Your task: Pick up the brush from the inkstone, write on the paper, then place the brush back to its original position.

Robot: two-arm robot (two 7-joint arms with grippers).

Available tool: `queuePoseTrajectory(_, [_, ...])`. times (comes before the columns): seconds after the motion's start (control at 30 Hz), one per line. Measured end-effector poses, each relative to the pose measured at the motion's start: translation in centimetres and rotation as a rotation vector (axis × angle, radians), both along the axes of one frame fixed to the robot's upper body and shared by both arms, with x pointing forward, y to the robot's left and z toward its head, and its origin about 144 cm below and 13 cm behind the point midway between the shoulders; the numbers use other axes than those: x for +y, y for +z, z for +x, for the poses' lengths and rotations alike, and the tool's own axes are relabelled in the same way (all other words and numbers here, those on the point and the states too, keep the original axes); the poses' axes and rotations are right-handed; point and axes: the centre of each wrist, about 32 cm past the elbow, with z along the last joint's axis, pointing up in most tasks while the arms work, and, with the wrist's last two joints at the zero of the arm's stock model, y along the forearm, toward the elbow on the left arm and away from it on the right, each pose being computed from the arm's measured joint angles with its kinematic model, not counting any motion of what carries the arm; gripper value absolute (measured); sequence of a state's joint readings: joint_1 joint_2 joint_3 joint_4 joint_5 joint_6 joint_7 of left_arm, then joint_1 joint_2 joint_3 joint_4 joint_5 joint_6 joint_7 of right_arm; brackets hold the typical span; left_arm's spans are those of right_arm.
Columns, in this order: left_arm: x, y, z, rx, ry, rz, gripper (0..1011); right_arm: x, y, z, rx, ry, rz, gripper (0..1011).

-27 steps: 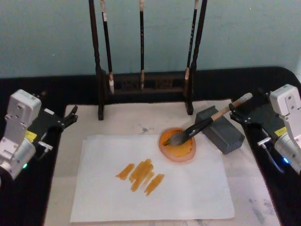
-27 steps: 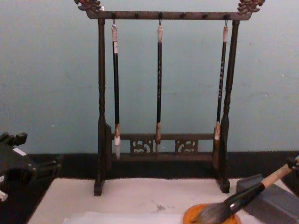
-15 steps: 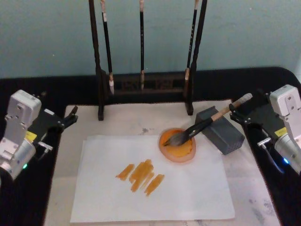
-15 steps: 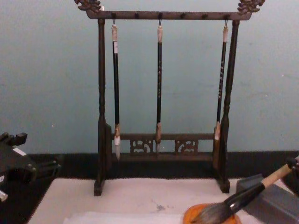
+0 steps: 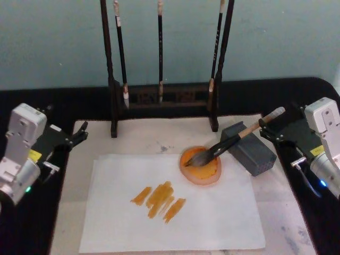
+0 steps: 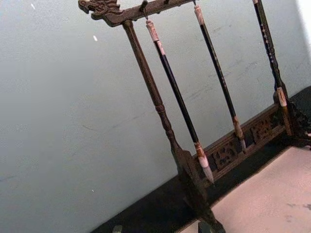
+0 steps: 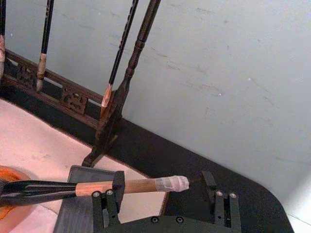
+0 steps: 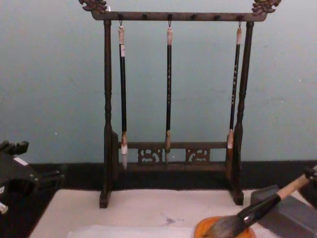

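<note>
Right pincer (image 5: 277, 121), right frame edge, gaping around brush (image 5: 228, 142) tail. Brush seeming light, stiff-handled, soft-tufted; gripping tan wood best. Left pincer (image 5: 79, 134) idling mid-left, wide open.

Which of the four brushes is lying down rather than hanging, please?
The large tan-handled brush, propped on the grey block with bristles in the orange dish; the three thin ones hang from the rack.
</note>
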State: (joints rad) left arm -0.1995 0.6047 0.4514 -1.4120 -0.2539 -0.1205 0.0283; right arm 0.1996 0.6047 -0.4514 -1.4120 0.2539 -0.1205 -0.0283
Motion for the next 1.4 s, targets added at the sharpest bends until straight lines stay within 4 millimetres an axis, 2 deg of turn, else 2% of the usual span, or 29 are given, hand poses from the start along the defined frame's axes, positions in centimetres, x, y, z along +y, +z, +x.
queuePoseTrajectory(0.9, [0.0, 0.0, 0.0, 0.0, 0.0, 0.0, 1010, 0.0, 0.2, -0.3, -0.004, -0.003, 0.008, 1000])
queuePoseTrajectory(1.13, [0.0, 0.0, 0.0, 0.0, 0.0, 0.0, 1010, -0.3, 0.7, -1.1, -0.002, -0.005, 0.076, 1000])
queuePoseTrajectory(1.4, [0.0, 0.0, 0.0, 0.0, 0.0, 0.0, 1009, -1.0, 1.6, -2.2, 0.057, 0.012, 0.236, 1000])
